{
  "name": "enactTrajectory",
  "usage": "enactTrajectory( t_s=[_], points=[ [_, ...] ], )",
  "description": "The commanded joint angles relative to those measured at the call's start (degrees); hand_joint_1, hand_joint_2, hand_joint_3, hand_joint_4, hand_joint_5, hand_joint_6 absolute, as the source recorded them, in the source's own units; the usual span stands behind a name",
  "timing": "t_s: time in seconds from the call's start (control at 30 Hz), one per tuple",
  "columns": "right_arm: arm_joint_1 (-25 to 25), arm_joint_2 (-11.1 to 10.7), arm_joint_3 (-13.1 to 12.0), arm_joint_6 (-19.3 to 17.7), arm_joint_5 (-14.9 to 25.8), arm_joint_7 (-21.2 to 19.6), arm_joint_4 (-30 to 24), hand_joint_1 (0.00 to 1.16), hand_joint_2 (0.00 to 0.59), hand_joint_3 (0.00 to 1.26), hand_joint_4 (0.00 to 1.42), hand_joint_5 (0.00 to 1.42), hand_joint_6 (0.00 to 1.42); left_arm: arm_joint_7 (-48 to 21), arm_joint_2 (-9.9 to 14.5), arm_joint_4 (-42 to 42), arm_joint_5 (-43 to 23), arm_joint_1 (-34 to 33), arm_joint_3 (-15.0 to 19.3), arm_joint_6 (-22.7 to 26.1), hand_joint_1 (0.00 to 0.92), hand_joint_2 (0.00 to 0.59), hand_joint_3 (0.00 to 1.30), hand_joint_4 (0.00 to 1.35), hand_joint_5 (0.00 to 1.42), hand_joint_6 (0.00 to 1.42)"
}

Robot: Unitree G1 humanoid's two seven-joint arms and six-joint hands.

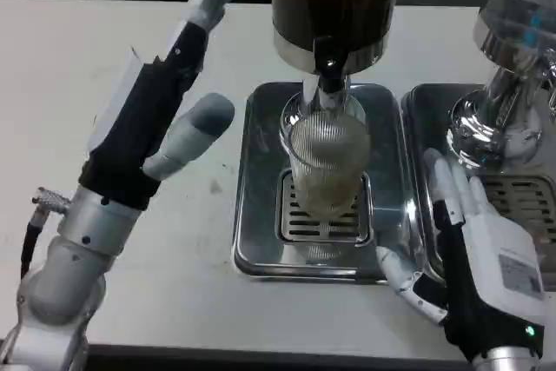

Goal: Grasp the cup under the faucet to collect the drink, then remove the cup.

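A clear ribbed cup stands on the drain grate of a steel drip tray, directly under the black faucet of a dark drink dispenser. The cup looks partly filled with a pale drink. My left hand is raised left of the tray, fingers stretched up and apart, holding nothing. My right hand lies low at the tray's right edge, fingers spread, thumb toward the tray's front right corner, a short gap away from the cup.
A second steel tray with a shiny chrome dispenser base sits at the right, just behind my right hand. White table stretches to the left. The table's front edge runs along the bottom.
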Motion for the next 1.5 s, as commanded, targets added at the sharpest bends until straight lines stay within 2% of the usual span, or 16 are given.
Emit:
enactTrajectory(
  t_s=[0.03, 0.17, 0.6, 0.8, 1.0, 1.2, 1.5],
  points=[
    [-0.6, -0.4, -0.4, -1.3, 1.0, 0.5, 0.2, 0.38, 0.376, 0.0, 0.0, 0.0, 0.1, -7.5, 0.7, -5.9, -3.8, 0.2, 1.0, 5.9, 0.0, 0.051, 0.0, 0.0, 0.0, 0.0],
    [-0.7, -0.5, -0.5, -1.5, 1.1, 0.4, 0.0, 0.39, 0.376, 0.0, 0.0, 0.0, 0.1, -10.8, 0.0, -6.5, -1.8, -2.2, 1.4, 7.4, 0.0, 0.053, 0.0, 0.0, 0.0, 0.0],
    [0.2, 0.4, -1.0, -0.7, 0.8, -0.6, -0.6, 0.39, 0.375, 0.0, 0.0, 0.0, 0.1, -18.6, -5.3, 3.6, 0.0, -10.6, 1.7, 7.2, 0.0, 0.057, 0.0, 0.0, 0.01, 0.0],
    [0.5, 0.9, -1.3, -0.6, 0.8, -0.7, -0.6, 0.39, 0.38, 0.0, 0.0, 0.0, 0.1, -18.5, -5.3, 3.6, 5.5, -10.6, 0.7, 4.5, 0.0, 0.059, 0.01, 0.0, 0.06, 0.01],
    [0.3, 1.0, -1.4, -0.7, 0.8, -0.3, -0.2, 0.38, 0.383, 0.0, 0.0, 0.0, 0.1, -19.5, -6.1, 1.5, 5.1, -8.9, 0.2, 4.1, 0.0, 0.07, 0.04, 0.0, 0.1, 0.04],
    [-0.2, 0.7, -1.6, -1.0, 1.2, 0.3, 0.0, 0.38, 0.383, 0.0, 0.0, 0.0, 0.1, -19.4, -5.7, -1.1, 6.2, -7.4, -0.1, 3.6, 0.0, 0.072, 0.06, 0.0, 0.11, 0.05],
    [-1.2, 0.6, -2.1, -1.4, 3.1, 1.7, 0.8, 0.38, 0.387, 0.0, 0.0, 0.0, 0.11, -16.2, -5.1, -1.8, 13.6, -5.9, -1.7, 0.8, 0.0, 0.072, 0.07, 0.0, 0.13, 0.06]
  ],
)
